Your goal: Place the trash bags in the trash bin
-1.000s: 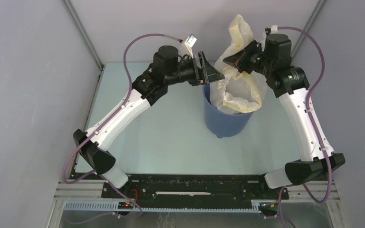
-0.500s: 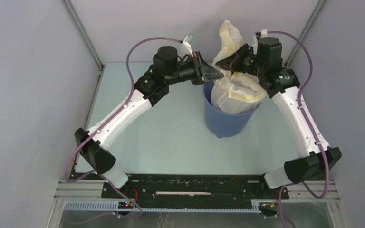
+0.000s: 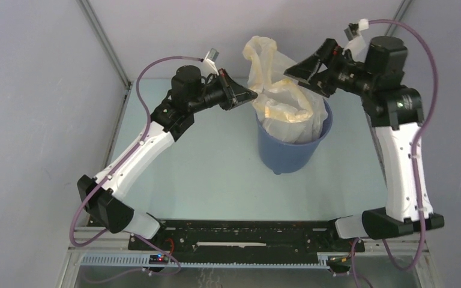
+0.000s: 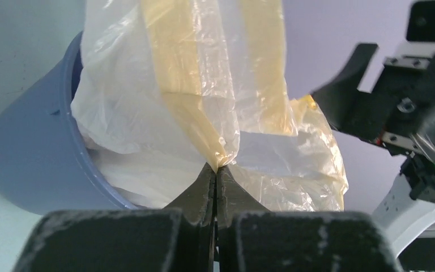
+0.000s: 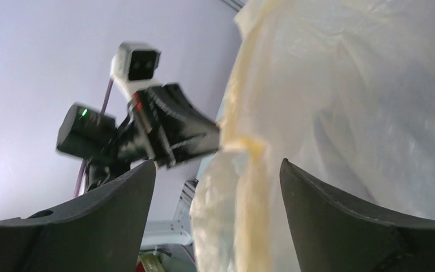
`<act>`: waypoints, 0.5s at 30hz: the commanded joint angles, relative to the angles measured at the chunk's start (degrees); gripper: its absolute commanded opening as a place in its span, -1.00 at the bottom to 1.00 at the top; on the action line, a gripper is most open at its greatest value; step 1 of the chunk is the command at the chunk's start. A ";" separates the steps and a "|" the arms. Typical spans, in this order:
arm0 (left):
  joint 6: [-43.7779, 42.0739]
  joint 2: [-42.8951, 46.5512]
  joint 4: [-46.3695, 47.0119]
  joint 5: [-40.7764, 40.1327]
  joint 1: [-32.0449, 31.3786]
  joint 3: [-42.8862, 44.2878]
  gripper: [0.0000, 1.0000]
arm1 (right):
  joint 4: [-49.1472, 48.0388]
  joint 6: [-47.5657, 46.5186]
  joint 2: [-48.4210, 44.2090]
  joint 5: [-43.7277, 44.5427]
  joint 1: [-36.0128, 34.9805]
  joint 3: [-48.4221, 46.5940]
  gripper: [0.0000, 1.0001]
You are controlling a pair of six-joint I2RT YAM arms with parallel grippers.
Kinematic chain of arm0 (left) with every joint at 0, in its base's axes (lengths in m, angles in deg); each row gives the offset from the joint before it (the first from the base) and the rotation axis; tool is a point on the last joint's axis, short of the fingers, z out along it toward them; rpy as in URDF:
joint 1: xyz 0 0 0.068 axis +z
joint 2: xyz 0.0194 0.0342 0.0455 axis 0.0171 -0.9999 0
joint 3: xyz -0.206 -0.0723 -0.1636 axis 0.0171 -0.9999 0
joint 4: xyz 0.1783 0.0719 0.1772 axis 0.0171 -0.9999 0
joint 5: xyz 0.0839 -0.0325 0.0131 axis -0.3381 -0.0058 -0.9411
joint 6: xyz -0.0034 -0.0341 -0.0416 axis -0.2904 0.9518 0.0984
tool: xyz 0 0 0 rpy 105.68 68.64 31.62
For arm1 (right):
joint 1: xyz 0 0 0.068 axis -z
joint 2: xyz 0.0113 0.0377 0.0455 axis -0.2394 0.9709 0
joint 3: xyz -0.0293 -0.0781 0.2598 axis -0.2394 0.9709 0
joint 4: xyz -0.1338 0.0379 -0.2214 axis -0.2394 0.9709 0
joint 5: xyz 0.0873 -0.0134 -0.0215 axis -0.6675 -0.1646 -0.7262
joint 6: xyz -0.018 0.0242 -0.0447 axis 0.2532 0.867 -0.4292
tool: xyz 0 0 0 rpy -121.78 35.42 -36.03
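Left jaws: on the left gripper [image 4: 215,170] they are pressed together, with a thin fold of the bag [image 3: 282,102] pinched at the very tips, right where a yellow band creases.
Right jaws: on the right gripper [image 5: 218,164] the 2 fingers stand wide apart and clamp nothing; the bag fills the view beyond and between them, but I cannot tell whether either finger touches it.
Bag: its lower part sits inside the bin [image 3: 285,153], and the rest stands crumpled above the rim, with 1 tall flap rising on the far side.
Bag, pinched part: it is drawn out over the bin's left rim, and the film is taut from the tips back into the bin.
Bin: upright on the table [image 3: 216,174], right of the middle and nearer the far edge than the near one.
Left arm: reaches from the near-left corner toward the far edge, with the gripper level and pointing right, just beside the bin's left rim.
Right arm: rises along the right edge, with the gripper raised above the bin's far-right rim and pointing left at the upper bag.
Grippers: they face each other across the bag, apart.
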 commanded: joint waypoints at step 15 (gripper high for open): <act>2.45 2.34 4.62 3.87 -0.42 -1.61 -0.99 | 1.93 -2.73 -13.93 -2.61 22.53 20.77 0.60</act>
